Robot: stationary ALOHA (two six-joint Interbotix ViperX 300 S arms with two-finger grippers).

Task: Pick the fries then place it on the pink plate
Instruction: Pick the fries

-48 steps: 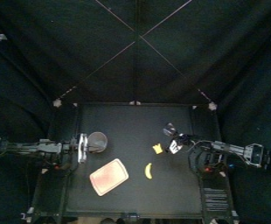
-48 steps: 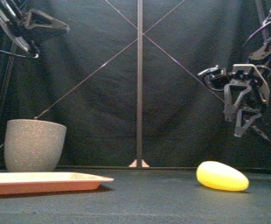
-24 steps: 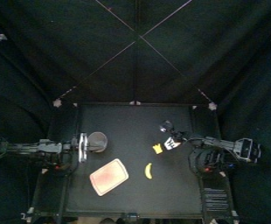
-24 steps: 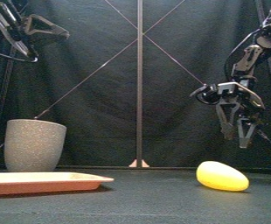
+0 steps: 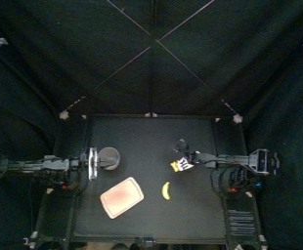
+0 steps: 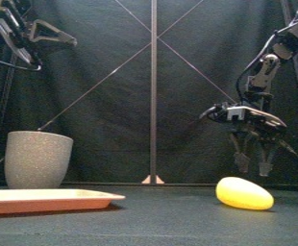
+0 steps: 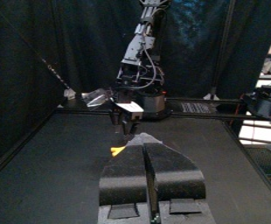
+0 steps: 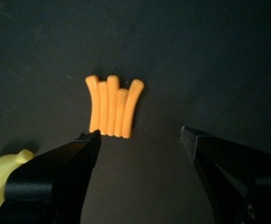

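You have a tall grey speckled cup (image 6: 38,159) standing upright on the left part of the black table (image 5: 194,210), about midway between back and front. A smooth, rounded yellow toy (image 6: 245,193) lies on its side nearer the table's middle and front edge, well apart from the cup; it is a banana

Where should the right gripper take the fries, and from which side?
Probably grip the fries across their short width, mid-length, from straight above: the sticks lie flat, side by side, lengthwise before the open right gripper. Centre first; they sit nearer one jaw.
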